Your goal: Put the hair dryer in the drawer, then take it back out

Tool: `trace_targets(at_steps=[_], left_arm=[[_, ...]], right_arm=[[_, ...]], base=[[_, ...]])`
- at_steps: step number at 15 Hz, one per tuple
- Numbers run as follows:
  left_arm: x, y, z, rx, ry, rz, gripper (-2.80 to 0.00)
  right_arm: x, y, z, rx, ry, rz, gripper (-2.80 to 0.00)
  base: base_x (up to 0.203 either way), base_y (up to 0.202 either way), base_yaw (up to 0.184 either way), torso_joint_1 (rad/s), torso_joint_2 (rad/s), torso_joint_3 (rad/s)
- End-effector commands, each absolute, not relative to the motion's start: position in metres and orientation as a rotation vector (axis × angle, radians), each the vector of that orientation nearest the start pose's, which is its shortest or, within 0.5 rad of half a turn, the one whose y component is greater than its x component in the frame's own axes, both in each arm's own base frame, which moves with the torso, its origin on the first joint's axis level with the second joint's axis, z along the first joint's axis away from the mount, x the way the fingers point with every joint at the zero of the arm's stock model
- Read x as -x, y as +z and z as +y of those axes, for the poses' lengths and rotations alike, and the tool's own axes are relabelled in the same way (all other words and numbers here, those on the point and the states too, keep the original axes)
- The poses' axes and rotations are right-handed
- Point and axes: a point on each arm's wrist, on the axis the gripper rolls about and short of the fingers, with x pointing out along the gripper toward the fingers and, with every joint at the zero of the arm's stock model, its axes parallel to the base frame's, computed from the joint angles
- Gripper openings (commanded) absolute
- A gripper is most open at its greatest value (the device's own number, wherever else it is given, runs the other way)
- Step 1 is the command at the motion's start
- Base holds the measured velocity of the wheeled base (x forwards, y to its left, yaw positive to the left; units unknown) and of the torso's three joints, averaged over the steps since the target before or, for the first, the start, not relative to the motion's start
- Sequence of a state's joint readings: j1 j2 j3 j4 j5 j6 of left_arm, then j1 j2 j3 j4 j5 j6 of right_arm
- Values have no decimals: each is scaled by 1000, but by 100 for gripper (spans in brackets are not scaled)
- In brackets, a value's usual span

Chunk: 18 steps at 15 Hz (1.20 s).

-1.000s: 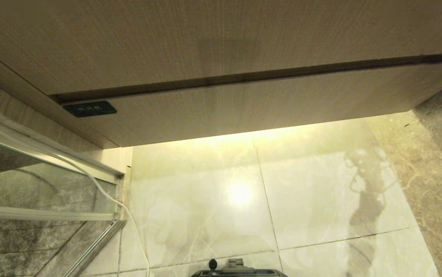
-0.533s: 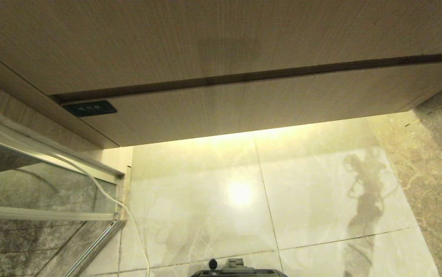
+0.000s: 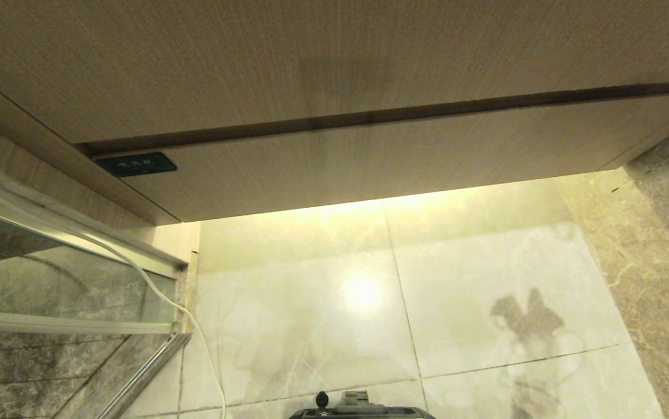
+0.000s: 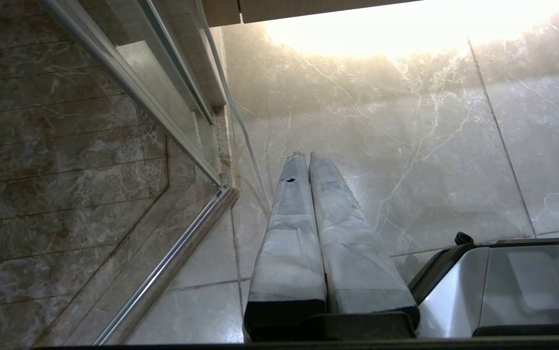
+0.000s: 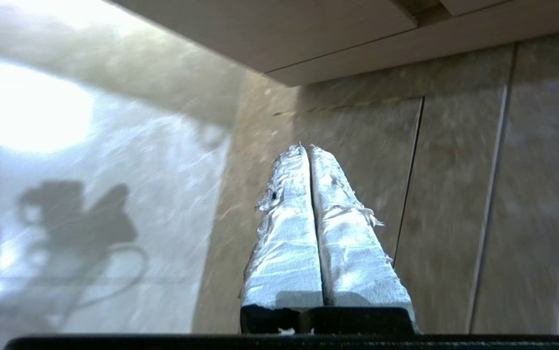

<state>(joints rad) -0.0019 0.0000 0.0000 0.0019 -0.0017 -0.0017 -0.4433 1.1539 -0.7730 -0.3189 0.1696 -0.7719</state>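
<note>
Drawer: one drawer (image 3: 369, 169) is seen from the head view, its pale wood front flush under the cabinet panel above, so it looks fully pushed in.
Hair dryer: not visible in any view; I cannot tell where it is, perhaps inside the drawer or on top of the cabinet.
Left gripper: one left gripper (image 4: 303, 156), its two wrapped fingers pressed together with nothing between, pointing down at the floor tiles (image 4: 405, 146) beside the shower frame (image 4: 162, 121); it looks parked.
Right gripper: one right gripper (image 5: 305, 147), also closed on nothing, low near the corner under the cabinet, probably because the arm is drawing back from the drawer.
Cable: one white cable (image 3: 154, 285) hangs along the shower glass to the floor.
Count: two grippers, both empty; one drawer; no dryer in sight.
</note>
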Motion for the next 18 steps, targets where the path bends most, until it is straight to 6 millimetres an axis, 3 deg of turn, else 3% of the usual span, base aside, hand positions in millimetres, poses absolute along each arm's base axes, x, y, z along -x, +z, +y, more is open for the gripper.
trace_targets(at_steps=[1, 4, 9, 12, 18], left_arm=[[23, 75, 0, 2, -3, 2, -280], [23, 75, 0, 2, -3, 2, -280], [23, 75, 0, 2, -3, 2, -280], [23, 75, 0, 2, -3, 2, -280], [23, 75, 0, 2, -3, 2, -280]], right_arm=[[-75, 260, -29, 781, -253, 47, -280], [-28, 194, -7, 664, -228, 43, -280], [13, 110, 3, 367, -141, -67, -280], [23, 86, 1, 227, -39, -152, -280], [23, 75, -3, 94, 165, -118, -280]], base=[[0, 0, 0, 0, 0, 0], [0, 0, 0, 0, 0, 0], [0, 0, 0, 0, 0, 0], [0, 0, 0, 0, 0, 0], [0, 0, 0, 0, 0, 0]])
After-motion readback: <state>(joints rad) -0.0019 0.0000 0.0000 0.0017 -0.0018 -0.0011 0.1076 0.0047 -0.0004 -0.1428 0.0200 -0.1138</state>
